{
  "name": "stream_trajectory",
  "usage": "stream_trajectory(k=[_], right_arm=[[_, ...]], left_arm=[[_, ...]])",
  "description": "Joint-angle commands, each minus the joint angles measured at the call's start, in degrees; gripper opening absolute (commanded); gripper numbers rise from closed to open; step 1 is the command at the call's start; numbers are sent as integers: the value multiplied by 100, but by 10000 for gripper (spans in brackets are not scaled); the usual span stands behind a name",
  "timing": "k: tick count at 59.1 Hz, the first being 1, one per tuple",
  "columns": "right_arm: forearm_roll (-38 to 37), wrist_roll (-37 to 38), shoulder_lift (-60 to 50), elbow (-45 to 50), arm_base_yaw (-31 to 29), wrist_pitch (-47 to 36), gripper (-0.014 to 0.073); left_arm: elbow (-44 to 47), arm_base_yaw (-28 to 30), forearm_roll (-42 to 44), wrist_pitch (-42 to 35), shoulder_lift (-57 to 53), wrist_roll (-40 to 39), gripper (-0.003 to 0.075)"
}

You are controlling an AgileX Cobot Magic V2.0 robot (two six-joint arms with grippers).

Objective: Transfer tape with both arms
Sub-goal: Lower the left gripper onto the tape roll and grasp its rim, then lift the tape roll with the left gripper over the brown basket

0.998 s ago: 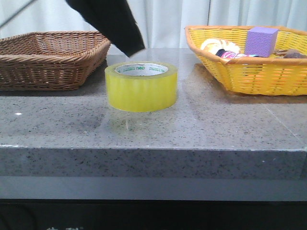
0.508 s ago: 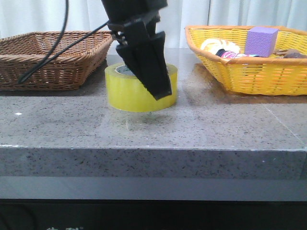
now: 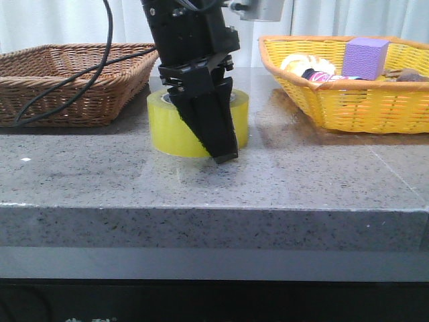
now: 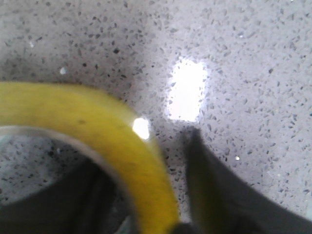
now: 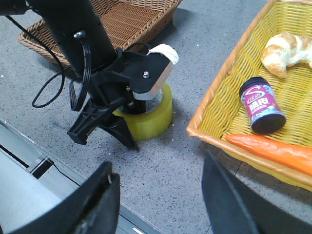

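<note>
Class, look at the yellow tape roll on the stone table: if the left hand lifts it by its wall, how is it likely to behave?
The tape lies flat on its wide face, so it probably won't roll. Its thick wound wall looks stiff and should hold its shape. The glossy surface may be slippery between the fingers of the left hand, which straddle the wall.

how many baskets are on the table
2: a brown basket at the table's left rear, and a yellow basket at the right rear holding food and a purple cube.
</note>
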Motion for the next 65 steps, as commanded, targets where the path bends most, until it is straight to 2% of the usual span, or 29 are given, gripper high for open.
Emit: stream_trajectory(k=[1, 4, 19, 36, 51, 65], right_arm=[[-44, -49, 9, -134, -25, -449, 414], [-44, -49, 9, -134, -25, -449, 414], [-44, -49, 9, -134, -25, -449, 414], [-44, -49, 9, -134, -25, -449, 414], [-44, -49, 9, -134, -25, -449, 414], [-44, -49, 9, -134, -25, -449, 414]], left_arm=[[-190, -40, -93, 13, -273, -54, 165], [-190, -40, -93, 40, -273, -99, 146], [-605, -40, 322, 141, -273, -689, 148], [-1748, 34, 816, 312, -273, -1698, 148], [-2737, 619, 1114, 312, -273, -2840, 148], [-2917, 1554, 1116, 302, -261, -3483, 148]])
